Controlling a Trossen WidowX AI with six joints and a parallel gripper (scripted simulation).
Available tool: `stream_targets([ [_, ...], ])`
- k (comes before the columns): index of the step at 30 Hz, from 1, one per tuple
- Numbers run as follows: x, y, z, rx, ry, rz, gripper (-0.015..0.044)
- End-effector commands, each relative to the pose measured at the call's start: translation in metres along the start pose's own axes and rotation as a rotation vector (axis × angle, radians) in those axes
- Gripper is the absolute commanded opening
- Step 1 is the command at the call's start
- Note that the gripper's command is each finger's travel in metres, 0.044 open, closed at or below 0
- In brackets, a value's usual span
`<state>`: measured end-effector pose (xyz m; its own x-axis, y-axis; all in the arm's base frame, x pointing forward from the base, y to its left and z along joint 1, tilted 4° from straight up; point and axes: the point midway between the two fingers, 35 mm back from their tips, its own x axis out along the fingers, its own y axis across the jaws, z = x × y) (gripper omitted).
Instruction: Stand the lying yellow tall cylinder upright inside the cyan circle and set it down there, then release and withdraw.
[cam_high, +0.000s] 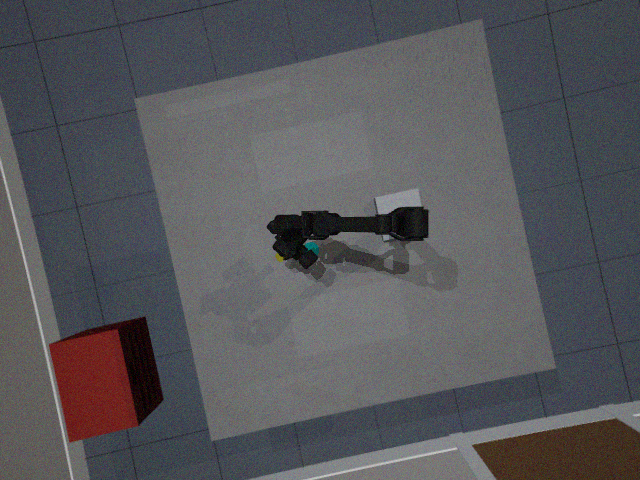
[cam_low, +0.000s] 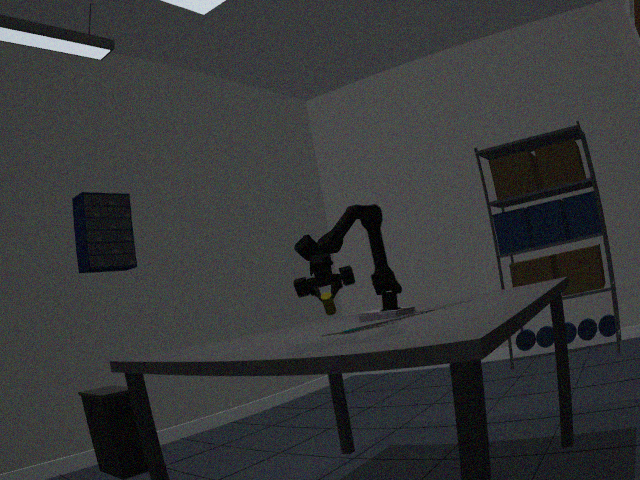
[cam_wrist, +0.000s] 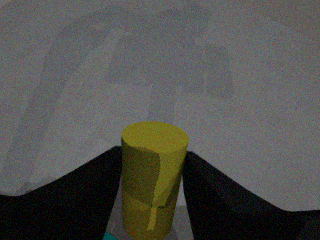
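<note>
The yellow tall cylinder (cam_high: 279, 256) (cam_low: 329, 304) (cam_wrist: 150, 185) is held between the two black fingertips. In the exterior view it looks nearly upright, with its lower end in the air above the table. My gripper (cam_low: 326, 297) (cam_wrist: 153, 156) is shut on it. The cyan circle (cam_high: 312, 247) (cam_low: 351, 329) lies flat on the table, partly hidden under the arm in the top view, where it shows just right of the cylinder. In the wrist view only a sliver of the circle (cam_wrist: 109, 236) shows at the bottom edge, left of the cylinder.
The arm's pale base plate (cam_high: 398, 200) (cam_low: 370, 316) stands on the grey table (cam_high: 439, 129) (cam_low: 258, 348), to the right of the circle. Arm shadows fall across the table. A red box (cam_high: 93, 384) stands off the table at the lower left. A shelf rack (cam_low: 542, 194) stands behind.
</note>
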<state>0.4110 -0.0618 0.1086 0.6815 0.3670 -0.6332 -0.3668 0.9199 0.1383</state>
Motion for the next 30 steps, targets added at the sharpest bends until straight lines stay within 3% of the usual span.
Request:
stream_targets([
  [1,-0.0010,0.0000,0.0001,0.007,-0.025,0.006,0.0105],
  [30,-0.0109,-0.0016,-0.0020,0.005,-0.198,0.032,0.0105],
])
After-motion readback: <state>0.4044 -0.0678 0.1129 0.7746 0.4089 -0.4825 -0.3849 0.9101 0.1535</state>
